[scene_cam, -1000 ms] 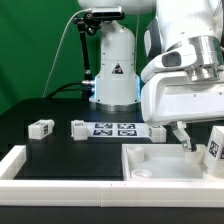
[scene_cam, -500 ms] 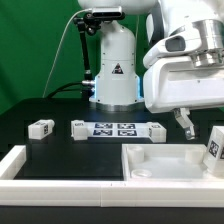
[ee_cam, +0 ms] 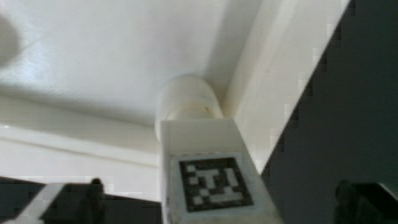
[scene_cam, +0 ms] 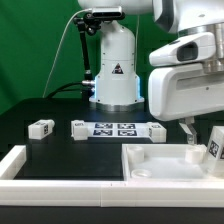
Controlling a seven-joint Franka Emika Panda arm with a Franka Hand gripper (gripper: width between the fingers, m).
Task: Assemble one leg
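The black table [scene_cam: 60, 108] carries all parts. The arm's white housing [scene_cam: 185, 85] fills the upper part of the exterior view's right; the robot base [scene_cam: 112, 65] stands at the rear centre. The large white tray-like part [scene_cam: 150, 165] lies at the front, toward the exterior view's right; a white rail [scene_cam: 22, 160] lies at the front on the exterior view's left. The marker board [scene_cam: 112, 128] lies flat on the table in front of the robot base. The gripper [ee_cam: 214, 203] hangs over the tray-like part's end on the exterior view's right; its jaws stand wide apart and clamp nothing. In the wrist view the 2 fingers [ee_cam: 365, 200] show on either side of the leg [scene_cam: 213, 147], with a clear gap on each side and no contact. The leg stands on the tray-like part, slightly tilted, tag face toward the exterior camera; its rounded end lies near the part's raised wall. Leg 2 [scene_cam: 41, 128] and leg 3 [scene_cam: 78, 127] lie on the table at the exterior view's left of the marker board, apart from each other; leg 4 [scene_cam: 155, 133] lies just beside the board's other end.
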